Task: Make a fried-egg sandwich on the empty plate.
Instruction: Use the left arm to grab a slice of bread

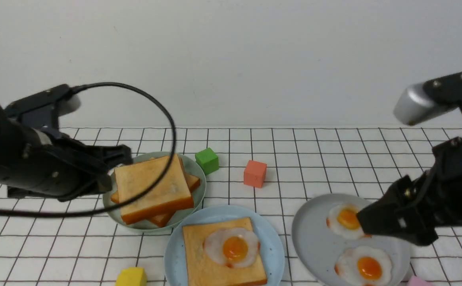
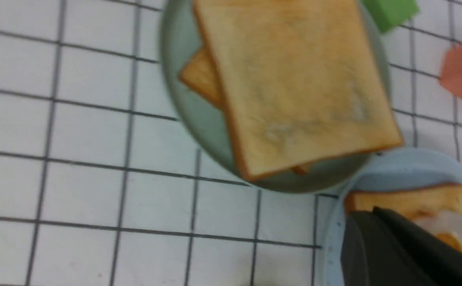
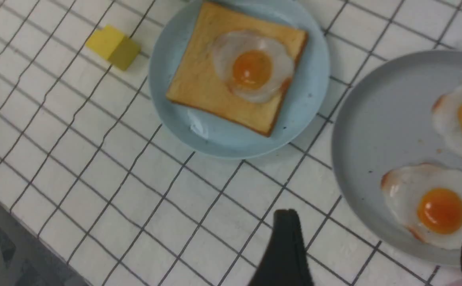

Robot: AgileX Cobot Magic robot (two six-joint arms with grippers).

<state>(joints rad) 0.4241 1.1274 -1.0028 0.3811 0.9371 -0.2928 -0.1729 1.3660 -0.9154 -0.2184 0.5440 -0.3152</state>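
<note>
Covering the egg is judged to be the step in hand. The green plate (image 1: 199,194) lies just in front of the left claw (image 1: 114,169), whose fingers are seen nearly shut and empty. The blue plate (image 1: 272,246) lies to its right, nearer the robot. The top toast (image 1: 151,184) should be gripped by its near edge and kept level. The half-made sandwich (image 1: 199,258), with its egg (image 1: 233,248), is found there. The right claw (image 3: 380,226) is held wide and empty.

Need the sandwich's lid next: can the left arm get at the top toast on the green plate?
Probably yes: the nearly shut left gripper is beside that toast, with nothing on it.
</note>
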